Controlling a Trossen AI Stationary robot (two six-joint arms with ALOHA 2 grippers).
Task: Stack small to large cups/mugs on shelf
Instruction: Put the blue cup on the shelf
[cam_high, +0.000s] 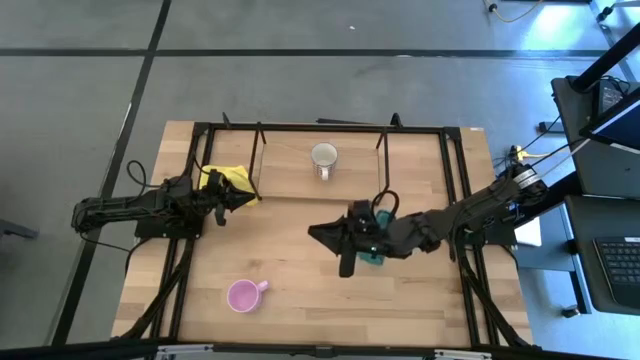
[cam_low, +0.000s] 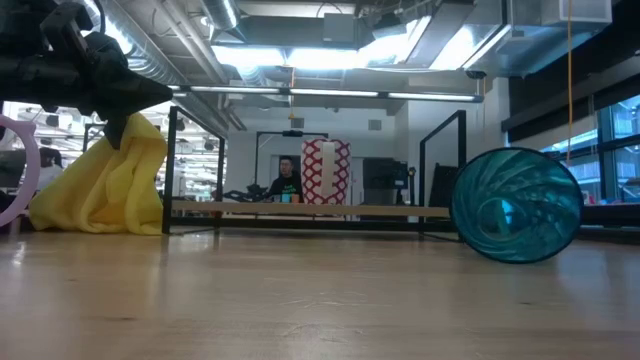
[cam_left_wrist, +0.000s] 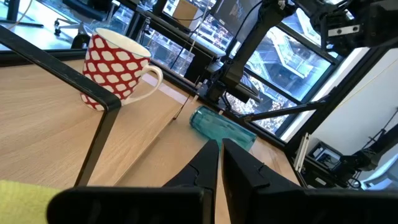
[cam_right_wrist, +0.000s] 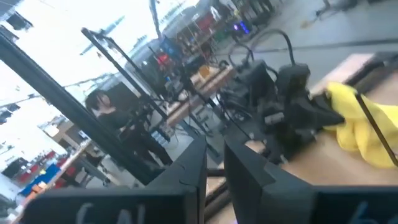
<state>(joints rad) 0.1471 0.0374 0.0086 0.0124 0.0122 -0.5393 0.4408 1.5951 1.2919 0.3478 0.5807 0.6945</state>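
Far left, we noted the left gripper clenched on the edge of the yellow cloth heaped at the left end of the shelf. A careless sweep there could have dragged cloth onto the board and fouled the stacking spot. The pink mug stood upright near the table's front edge, well apart from both arms. A grab at its rim beside the handle might have tipped it or pushed it off the front. The red-and-white patterned mug stood upright on the shelf, between two black rods that an arm could have clipped. At centre, the right gripper hung with its fingers drawn together and empty. The teal tumbler lay on its side on the tabletop, partly beneath that arm. We judged this the main hazard: a nudge from the wrist could have set it rolling, and its smooth, handleless wall could have slipped from a pinch.
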